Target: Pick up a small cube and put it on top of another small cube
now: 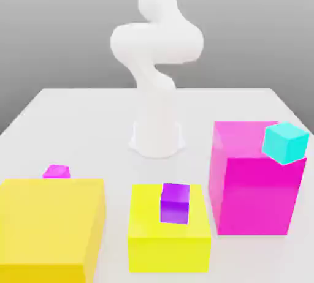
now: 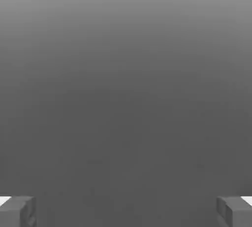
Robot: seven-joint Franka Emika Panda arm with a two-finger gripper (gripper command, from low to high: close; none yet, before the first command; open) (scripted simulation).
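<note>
The small cube [image 1: 56, 171], tiny and magenta-pink, rests on the white table [image 1: 92, 122] at the exterior view's left, just behind the big yellow block [image 1: 49, 226]. A small purple cube [image 1: 175, 202] sits on top of a medium yellow block [image 1: 168, 239]. A cyan cube [image 1: 285, 142] is perched on the large magenta block [image 1: 254, 181] at the right. In the hand view my gripper [image 2: 126, 211] is open, its grey fingertips [image 2: 19, 211] far apart with nothing between them, facing plain grey background. The white arm [image 1: 156, 43] rises from its base and leaves the picture at the top.
The arm's base [image 1: 157, 138] stands at the middle of the table, behind the blocks. The three big blocks line the table's front edge. Bare table lies between the base and the blocks and toward the back corners.
</note>
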